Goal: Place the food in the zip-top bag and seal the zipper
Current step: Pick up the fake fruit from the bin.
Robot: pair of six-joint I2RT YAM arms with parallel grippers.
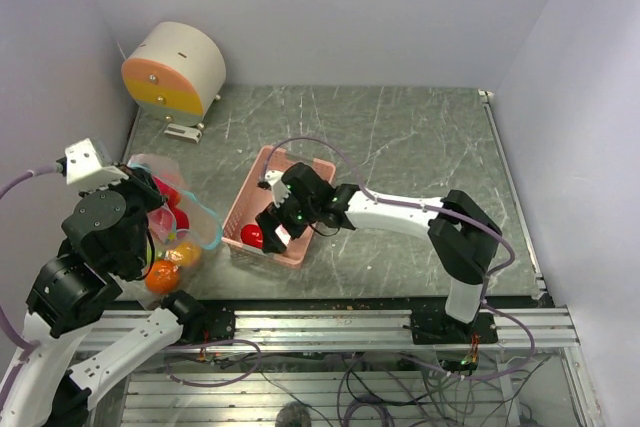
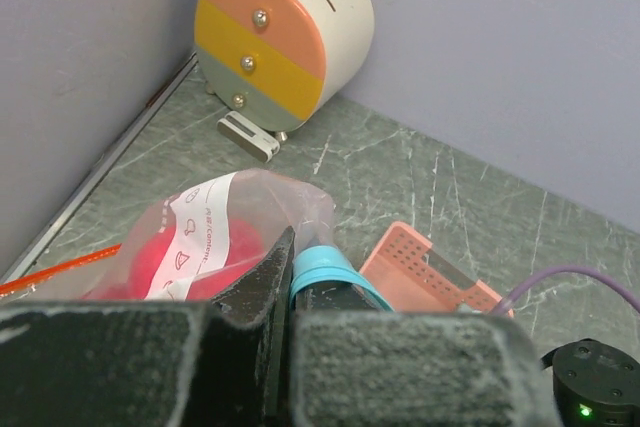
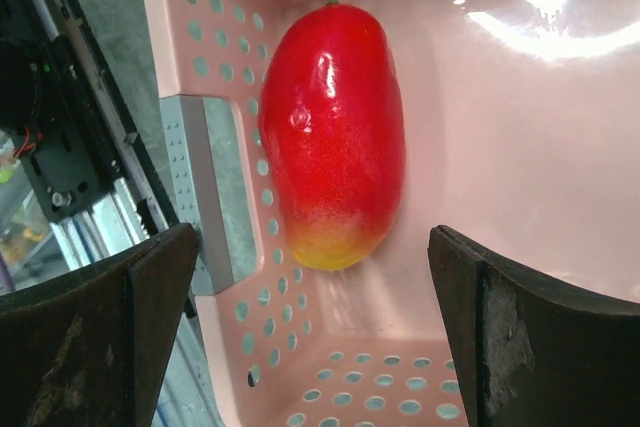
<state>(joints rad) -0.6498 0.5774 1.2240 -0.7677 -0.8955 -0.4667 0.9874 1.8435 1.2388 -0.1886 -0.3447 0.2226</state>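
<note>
The clear zip-top bag stands at the left with red fruit inside, and an orange and a yellow-orange fruit low in it. My left gripper is shut on the bag's teal zipper and holds the mouth up. The bag and red fruit show beyond its fingers. My right gripper is open inside the pink basket, just short of a glossy red fruit with a yellow end. In the top view that fruit lies in the basket's near left corner, by my right gripper.
The pink basket sits mid-table, just right of the bag. A round drum-shaped drawer toy with orange and yellow fronts stands at the back left corner, also in the left wrist view. Walls close in the left, back and right.
</note>
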